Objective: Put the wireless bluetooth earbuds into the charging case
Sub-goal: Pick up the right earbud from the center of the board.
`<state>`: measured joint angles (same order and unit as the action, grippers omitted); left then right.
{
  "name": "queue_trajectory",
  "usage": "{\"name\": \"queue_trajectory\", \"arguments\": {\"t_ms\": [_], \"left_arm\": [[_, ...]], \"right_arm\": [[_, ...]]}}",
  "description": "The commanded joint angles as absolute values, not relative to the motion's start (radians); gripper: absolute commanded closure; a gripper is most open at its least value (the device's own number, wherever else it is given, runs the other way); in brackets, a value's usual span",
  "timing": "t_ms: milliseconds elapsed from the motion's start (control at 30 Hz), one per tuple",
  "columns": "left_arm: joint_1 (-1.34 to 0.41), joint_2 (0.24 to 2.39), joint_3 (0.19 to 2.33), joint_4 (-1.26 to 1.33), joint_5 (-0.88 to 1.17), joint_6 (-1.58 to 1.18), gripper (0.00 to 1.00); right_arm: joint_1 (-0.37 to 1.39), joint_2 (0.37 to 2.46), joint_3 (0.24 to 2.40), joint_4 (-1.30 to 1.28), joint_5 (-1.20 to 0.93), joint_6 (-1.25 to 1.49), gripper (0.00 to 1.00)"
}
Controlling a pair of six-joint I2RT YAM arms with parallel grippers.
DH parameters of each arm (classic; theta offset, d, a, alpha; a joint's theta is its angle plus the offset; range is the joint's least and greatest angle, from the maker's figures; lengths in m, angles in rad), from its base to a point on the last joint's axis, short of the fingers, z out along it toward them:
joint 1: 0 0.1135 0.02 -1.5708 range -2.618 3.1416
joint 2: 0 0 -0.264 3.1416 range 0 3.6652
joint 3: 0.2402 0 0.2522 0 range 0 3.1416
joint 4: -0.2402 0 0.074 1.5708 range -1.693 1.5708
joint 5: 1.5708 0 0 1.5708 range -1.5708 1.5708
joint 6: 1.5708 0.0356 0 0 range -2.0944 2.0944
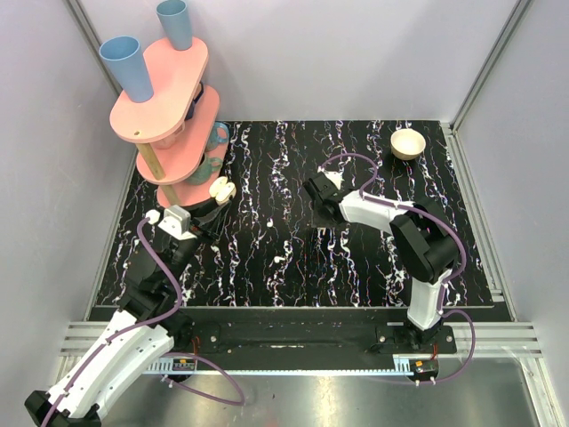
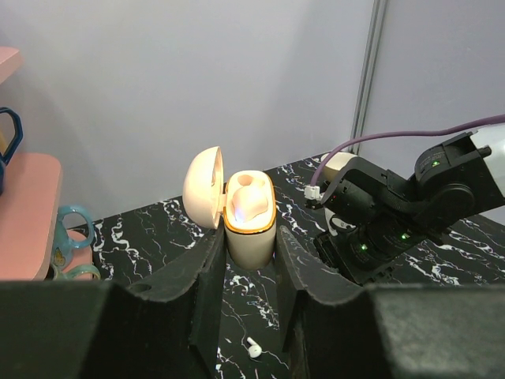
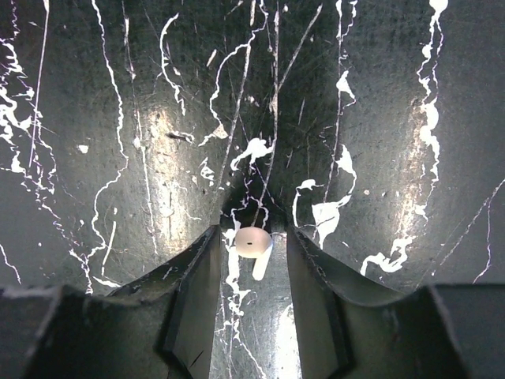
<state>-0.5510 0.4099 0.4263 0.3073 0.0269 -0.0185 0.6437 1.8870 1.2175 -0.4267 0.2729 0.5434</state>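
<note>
Pickup: your left hand (image 2: 249,237) clamps the charging case (image 2: 251,207); your right hand (image 3: 252,232), apart, straddles an earbud (image 3: 253,244); close gently.

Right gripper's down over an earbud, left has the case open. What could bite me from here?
1. One earbud lies loose between the open fingers of the right gripper, gaps on both sides; an off-centre close could flick it away.
2. The left gripper pinches only the lower body of the charging case; pushing a bud in might tilt it.
3. The second earbud lies below that gripper and could get knocked.
</note>
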Motion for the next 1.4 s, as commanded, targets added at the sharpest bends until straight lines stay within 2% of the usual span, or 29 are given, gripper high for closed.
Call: {"name": "queue_trajectory", "arguments": {"t_ms": [0, 1367], "left_arm": [[-0.554, 0.417, 0.476, 0.362, 0.041, -0.006, 1.00], [-0.554, 0.402, 0.466, 0.354, 0.025, 0.006, 1.00]], "right_arm": [[0.637, 1.896, 1.246, -0.439, 0.302, 0.541, 0.56], [0.634, 1.950, 1.282, -0.489, 0.233, 0.436, 0.63]]}}
